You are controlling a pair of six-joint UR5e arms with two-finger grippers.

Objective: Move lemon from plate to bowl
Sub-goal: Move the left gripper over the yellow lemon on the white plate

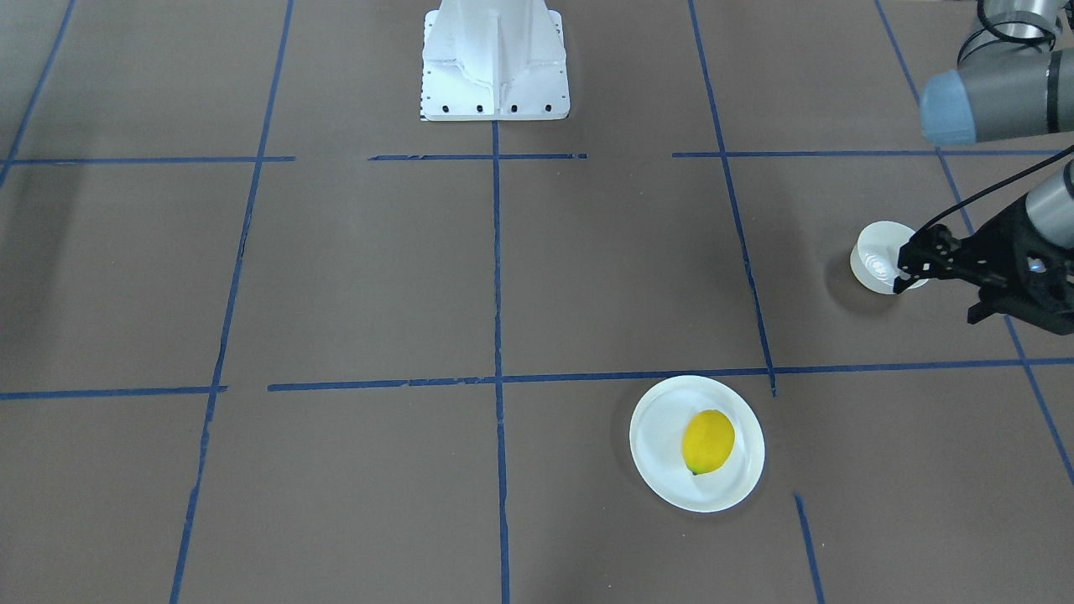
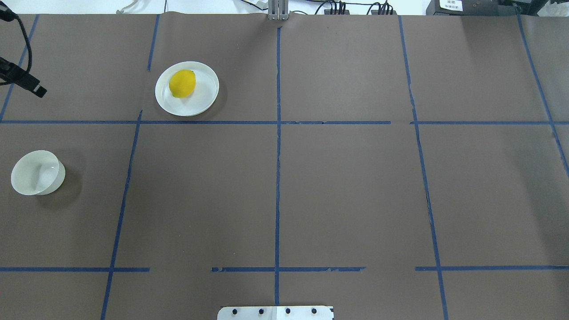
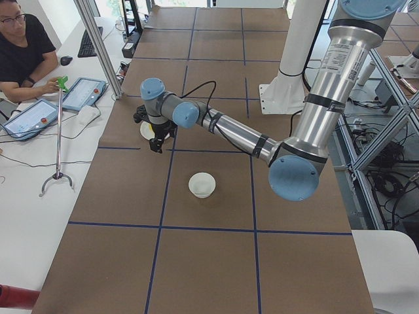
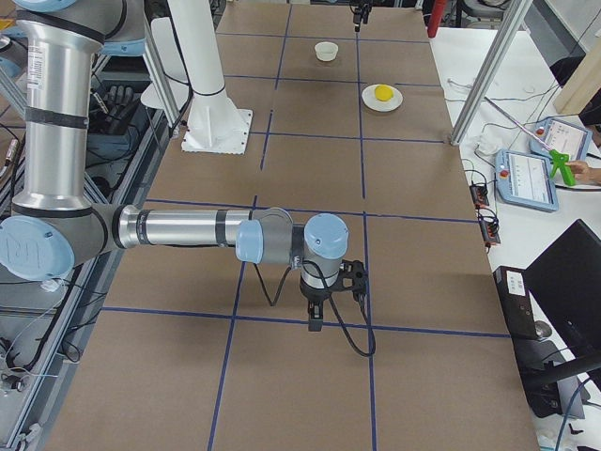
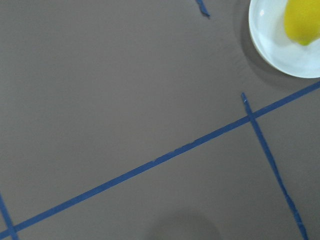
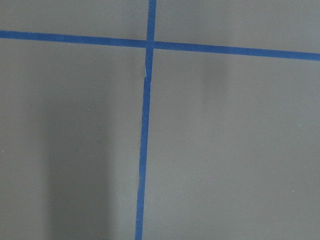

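The brown table [image 2: 355, 186], gridded with blue tape lines [image 2: 278, 178], has the white pedestal [image 1: 495, 59] at the robot's edge. The right arm [image 4: 178, 228] shows clearly only in the right-side view, and its right gripper [image 4: 316, 319], pointing down over a tape line, has its fingers spread wide. The left gripper [image 1: 908, 268] is cut off at the frame edge overhead and seen side-on from the front, where it overlaps the rim of the bowl [image 2: 31, 178], but it is wide open. The plate [image 2: 204, 98] sits well apart in another tape square, and the lemon [image 2: 182, 83] lies on it, cropped at the corner of the left wrist view.
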